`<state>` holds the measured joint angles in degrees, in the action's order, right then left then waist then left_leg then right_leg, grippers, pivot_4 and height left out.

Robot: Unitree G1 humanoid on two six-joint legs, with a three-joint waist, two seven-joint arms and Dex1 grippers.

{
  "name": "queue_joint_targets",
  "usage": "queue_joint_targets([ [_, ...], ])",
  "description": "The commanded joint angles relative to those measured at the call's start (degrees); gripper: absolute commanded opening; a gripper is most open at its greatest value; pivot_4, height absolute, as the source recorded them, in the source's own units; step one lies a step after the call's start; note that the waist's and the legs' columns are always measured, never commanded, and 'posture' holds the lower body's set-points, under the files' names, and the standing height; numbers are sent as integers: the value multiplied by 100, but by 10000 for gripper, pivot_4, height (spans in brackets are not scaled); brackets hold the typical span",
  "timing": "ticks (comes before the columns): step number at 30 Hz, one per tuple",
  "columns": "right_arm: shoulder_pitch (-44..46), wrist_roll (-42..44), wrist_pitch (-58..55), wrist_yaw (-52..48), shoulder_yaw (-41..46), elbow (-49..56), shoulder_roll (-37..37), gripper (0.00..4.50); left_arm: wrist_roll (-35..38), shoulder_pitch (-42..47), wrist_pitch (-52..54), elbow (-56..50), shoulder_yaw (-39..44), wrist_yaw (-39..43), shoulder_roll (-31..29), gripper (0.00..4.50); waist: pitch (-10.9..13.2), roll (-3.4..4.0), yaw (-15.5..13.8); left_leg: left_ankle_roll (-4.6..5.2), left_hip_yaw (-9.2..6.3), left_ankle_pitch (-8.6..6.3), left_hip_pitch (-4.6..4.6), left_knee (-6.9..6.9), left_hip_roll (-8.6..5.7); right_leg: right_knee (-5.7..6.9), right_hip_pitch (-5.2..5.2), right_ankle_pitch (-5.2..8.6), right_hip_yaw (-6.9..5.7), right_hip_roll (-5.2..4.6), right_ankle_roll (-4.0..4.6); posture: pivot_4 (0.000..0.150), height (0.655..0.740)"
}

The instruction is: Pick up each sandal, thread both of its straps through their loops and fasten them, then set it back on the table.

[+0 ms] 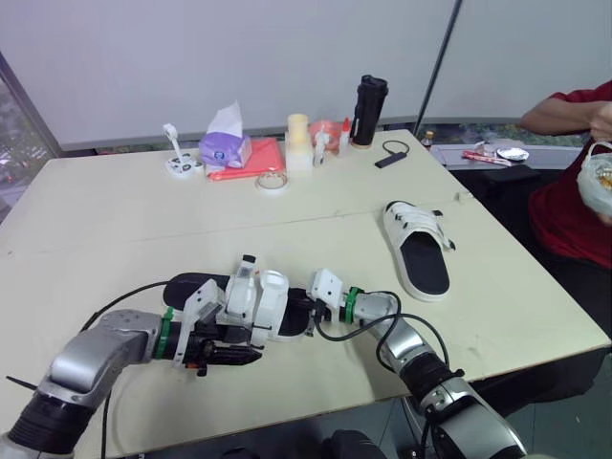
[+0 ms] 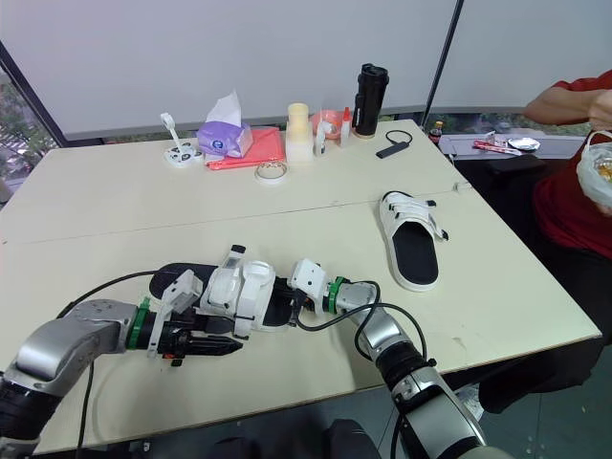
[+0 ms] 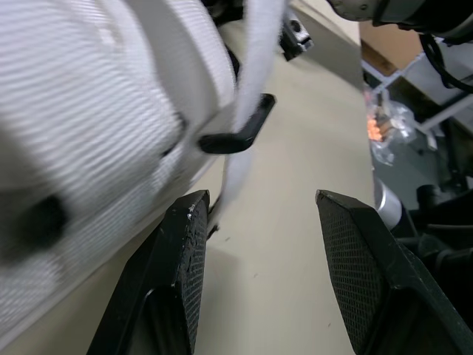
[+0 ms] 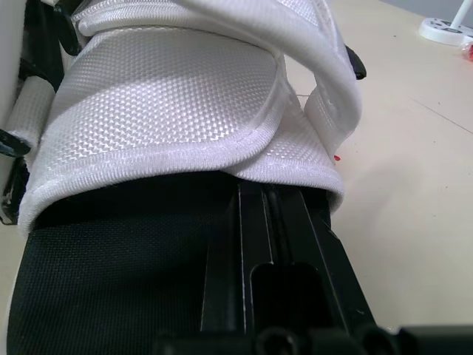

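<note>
Surface: two cream tabletops (image 1: 115, 210) are butted together, and the seam (image 1: 287, 225) runs across the middle. A white panelled wall (image 1: 191, 48) is seen behind, with a window strip (image 1: 14, 134) at the far left.

Clutter is lined up along the far edge: a white stand (image 1: 180, 161), a purple tissue pack (image 1: 226, 145), a red folder (image 1: 253, 161), a tape roll (image 1: 273, 181), a cream cup (image 1: 298, 132) and a black bottle (image 1: 369, 110). A small black device with a cord (image 1: 392, 154) is laid just beside the bottle.

A person in red (image 1: 574, 191) is seated off the right side, by a lower desk (image 1: 478, 158) with small items on it.

Near sandal (image 1: 251, 301): black footbed, white straps, found at the near edge between the two arms. It is resting on the tabletop.

Left gripper (image 3: 259, 207): fingers are held well apart and low over the tabletop, against the sandal's near side. A loose strap (image 3: 247, 66) with a black loop (image 3: 236, 133) is hung between them, its edge close to one pad.

Right gripper (image 4: 270, 194): fingers are closed together and laid flat on the footbed, tucked under the folded white strap from the sandal's right end.

Far sandal (image 1: 418, 251): laid flat, footbed up, towards the right edge and well apart from both grippers.
</note>
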<state>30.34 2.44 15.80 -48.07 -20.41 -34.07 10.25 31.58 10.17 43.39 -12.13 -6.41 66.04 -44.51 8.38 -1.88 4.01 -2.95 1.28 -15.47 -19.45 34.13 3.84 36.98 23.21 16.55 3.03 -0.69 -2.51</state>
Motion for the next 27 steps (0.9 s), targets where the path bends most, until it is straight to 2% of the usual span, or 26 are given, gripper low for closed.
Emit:
queue_joint_targets([
  [1, -396, -631, -515, 85, -328, -904, 179, 0, -154, 95, -62, 76, -167, -49, 33, 18327, -1, -1, 0, 0, 0, 0, 0, 0, 0, 0, 0, 0, 0, 1, 0, 1500, 7394],
  [3, -409, -628, -522, 89, -328, -881, 181, 0, -159, 114, -21, 112, -186, -87, 51, 10707, -1, -2, 1, 0, 0, 0, 0, 0, 0, 0, -1, 0, 0, 2, 0, 1500, 7394],
  [5, -429, -627, -521, 90, -330, -862, 189, 0, -129, 130, 27, 122, -163, -118, 69, 614, -1, -2, -1, 0, -1, 0, 0, 0, 0, 0, -1, 0, 0, 2, 0, 1500, 7394],
  [12, -451, -625, -516, 107, -330, -868, 193, 0, 103, -70, 395, -62, -90, 0, -159, 614, -3, -4, 7, 0, -1, 0, 2, 0, 0, 1, -2, 0, 0, 3, -1, 1500, 7394],
  [18, -426, -620, -512, 101, -340, -899, 187, 0, 398, -892, 355, -717, -139, 988, -1167, 614, -1, 1, 4, 0, -2, 0, 4, -1, 5, 1, 14, 1, 0, 1, 2, 1500, 7394],
  [21, -417, -619, -506, 98, -346, -919, 184, 0, 603, -1135, 299, -1033, -3, 1168, -1428, 614, -2, 1, 22, -1, -5, -1, 8, -1, 13, -2, 22, 5, 1, -4, 7, 1500, 7394],
  [23, -407, -613, -505, 98, -348, -931, 183, 0, 785, -1184, 359, -1208, 111, 1164, -1475, 614, -3, 0, 37, -1, -1, -2, 10, -17, 13, -2, 23, 9, 6, -6, 14, 1500, 7394],
  [27, -407, -613, -497, 111, -355, -952, 162, 0, 1336, -766, 773, -1124, 459, 745, -1078, 614, -2, 1, 25, 11, -1, -6, 7, -25, 9, 1, 15, 14, 5, 12, 24, 1500, 7394],
])
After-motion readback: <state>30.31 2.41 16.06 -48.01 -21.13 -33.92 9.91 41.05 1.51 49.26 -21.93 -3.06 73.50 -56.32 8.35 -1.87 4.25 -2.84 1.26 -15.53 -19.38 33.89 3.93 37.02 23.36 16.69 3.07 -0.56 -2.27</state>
